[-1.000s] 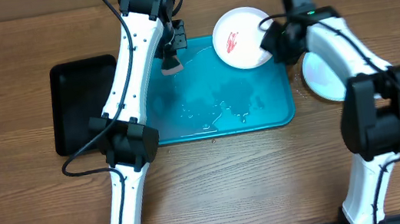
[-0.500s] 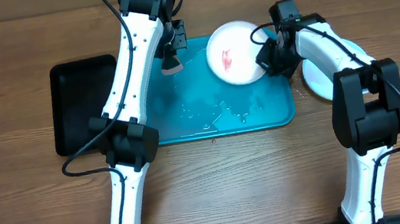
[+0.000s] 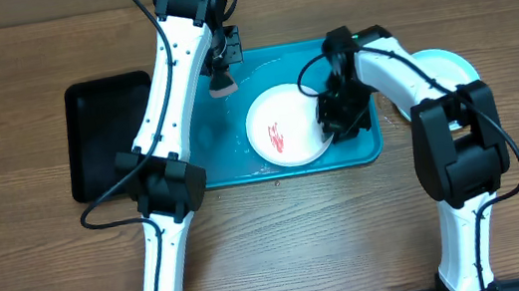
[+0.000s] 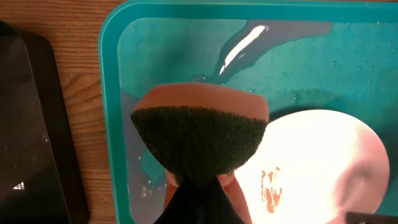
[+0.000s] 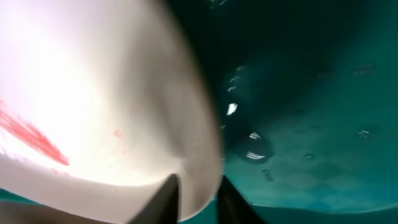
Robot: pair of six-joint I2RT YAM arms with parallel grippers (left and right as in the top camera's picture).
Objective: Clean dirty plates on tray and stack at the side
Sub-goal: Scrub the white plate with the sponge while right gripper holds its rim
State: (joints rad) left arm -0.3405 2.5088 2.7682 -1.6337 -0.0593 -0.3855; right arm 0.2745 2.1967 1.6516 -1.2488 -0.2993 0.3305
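A white plate (image 3: 284, 127) with a red smear lies flat on the wet turquoise tray (image 3: 242, 163), right of its middle. My right gripper (image 3: 337, 120) is at the plate's right rim. In the right wrist view its fingers stand astride that rim (image 5: 199, 186), slightly parted, over the plate (image 5: 93, 93). My left gripper (image 3: 222, 75) hovers over the tray's back left, shut on an orange sponge (image 4: 199, 134) with a dark green scouring face. The smeared plate (image 4: 323, 162) lies just right of the sponge. A pale plate (image 3: 450, 65) rests on the table right of the tray.
A black tray (image 3: 103, 136) lies on the wooden table left of the turquoise one. Water puddles and droplets (image 5: 249, 149) cover the turquoise tray's floor (image 4: 298, 56). My right arm reaches across the tray's right edge.
My right gripper has carried the smeared plate from the tray's back right corner down to its floor and laid it flat. The left arm and sponge have not moved.
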